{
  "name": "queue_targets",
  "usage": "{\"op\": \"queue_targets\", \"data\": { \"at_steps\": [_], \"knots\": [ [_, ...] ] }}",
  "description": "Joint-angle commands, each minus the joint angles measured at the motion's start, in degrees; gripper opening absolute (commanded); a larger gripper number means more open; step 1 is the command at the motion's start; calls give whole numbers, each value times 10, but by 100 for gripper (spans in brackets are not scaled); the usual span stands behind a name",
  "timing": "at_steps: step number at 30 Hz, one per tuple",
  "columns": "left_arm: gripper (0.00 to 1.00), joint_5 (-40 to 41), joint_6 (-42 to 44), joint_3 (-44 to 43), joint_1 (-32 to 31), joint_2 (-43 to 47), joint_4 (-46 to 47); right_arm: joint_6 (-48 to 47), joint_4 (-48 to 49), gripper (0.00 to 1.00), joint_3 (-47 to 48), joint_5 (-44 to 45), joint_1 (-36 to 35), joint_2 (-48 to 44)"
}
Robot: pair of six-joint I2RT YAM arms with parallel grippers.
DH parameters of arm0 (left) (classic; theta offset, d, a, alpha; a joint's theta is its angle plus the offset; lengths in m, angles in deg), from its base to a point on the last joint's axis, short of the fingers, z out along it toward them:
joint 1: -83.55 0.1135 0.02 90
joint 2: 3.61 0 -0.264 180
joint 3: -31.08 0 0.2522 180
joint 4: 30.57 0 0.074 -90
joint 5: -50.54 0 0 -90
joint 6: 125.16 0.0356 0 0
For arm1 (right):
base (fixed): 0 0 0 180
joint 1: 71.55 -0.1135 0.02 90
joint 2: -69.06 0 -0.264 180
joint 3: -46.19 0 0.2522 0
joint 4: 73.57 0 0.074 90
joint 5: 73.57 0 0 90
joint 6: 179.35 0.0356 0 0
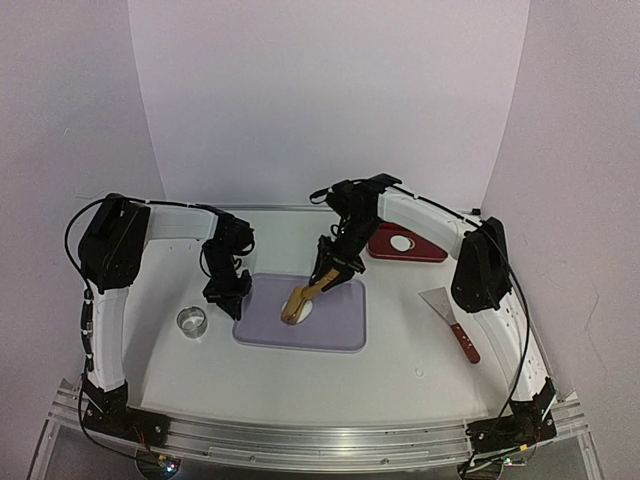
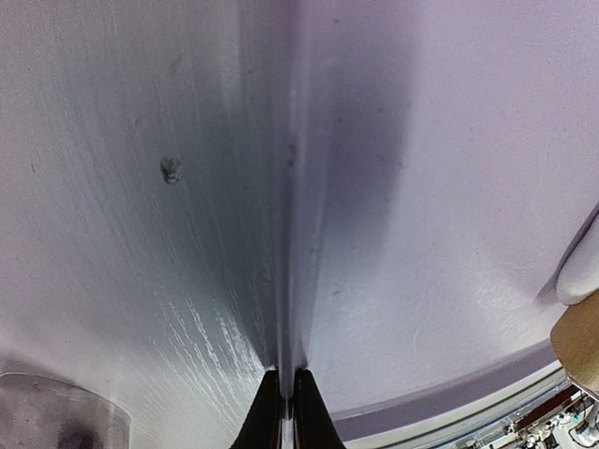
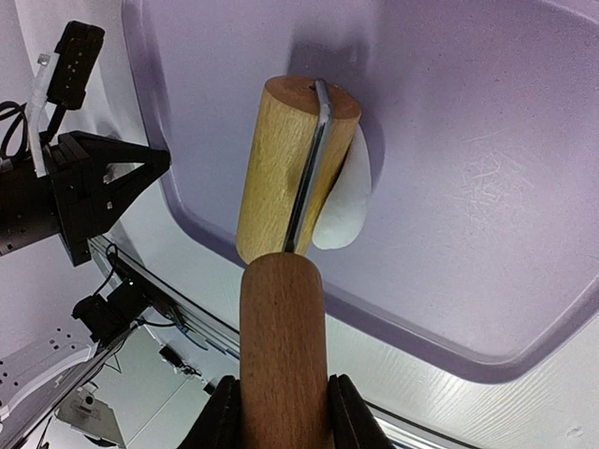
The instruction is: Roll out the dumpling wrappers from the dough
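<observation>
Purple mat [image 1: 330,332] lies beneath both our grippers. Our right gripper [image 3: 284,416], jaws part-open, clamps the handle of the wooden roller [image 3: 281,159], whose head, ahead of the grip, lies on the white dough [image 3: 344,201]. Our left gripper [image 2: 287,404] is closed on the mat's edge, a metal ring [image 1: 192,321] near its outer side

Smooth pale wood forms the roller [image 3: 271,168], its yoke [image 3: 314,154] bright metal wire; the dough [image 3: 344,201] is matt white, the lilac tray [image 3: 468,140] satin-smooth plastic, the white desk [image 2: 140,234] finely grained, the ring cutter [image 1: 191,321] shiny metal.
</observation>
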Motion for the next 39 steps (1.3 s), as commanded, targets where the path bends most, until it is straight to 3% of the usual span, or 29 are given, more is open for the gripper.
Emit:
{"op": "queue_targets", "data": {
  "at_steps": [1, 8, 22, 27, 30, 34, 39],
  "knots": [
    [0, -29, 2, 20, -13, -9, 54, 73, -8, 0, -62, 390, -38, 214],
    [0, -44, 3, 12, -13, -13, 54, 103, -60, 0, -1, 466, -52, 247],
    [0, -52, -4, 34, -22, 1, 75, 124, -75, 0, 58, 472, -70, 280],
    [0, -54, -6, 39, -23, 6, 77, 91, -37, 0, 55, 423, -75, 279],
    [0, -49, -9, 40, -24, 8, 78, 55, 38, 0, 10, 341, -75, 246],
    [0, -29, -16, 41, -24, 5, 70, 8, 120, 0, -86, 299, -75, 153],
    [0, -13, -22, 45, -24, 9, 75, -53, 130, 0, -124, 281, -75, 69]
  ]
}}
